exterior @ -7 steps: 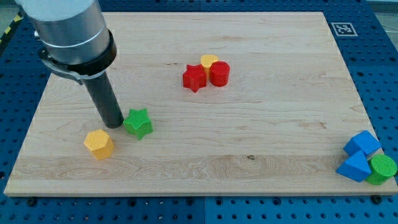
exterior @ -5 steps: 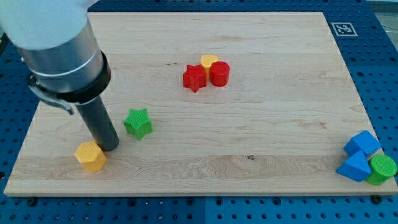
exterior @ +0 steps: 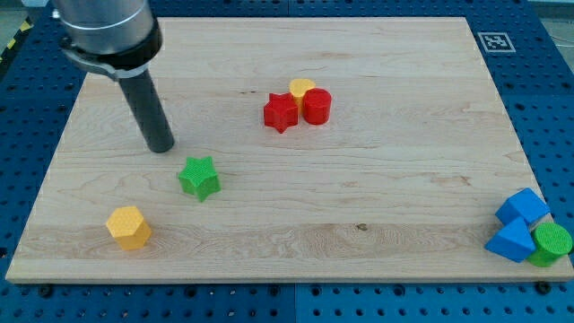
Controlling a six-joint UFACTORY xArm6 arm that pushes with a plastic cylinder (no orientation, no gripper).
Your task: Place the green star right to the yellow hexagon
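My tip (exterior: 162, 148), a bare rod with no hand to part or clamp, stands toward the table's left edge, touching nothing; green star (exterior: 199, 177) lies below-right, yellow hexagon (exterior: 129, 227) nearer the bottom-left corner.

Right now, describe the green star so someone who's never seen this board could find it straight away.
Start at the wooden board and go to its lower part at the view's left, below my tip. Two blocks sit apart there: the yellow hexagon nearer the corner, and the green star up and to its right. It is the only green, pointed block on that side.
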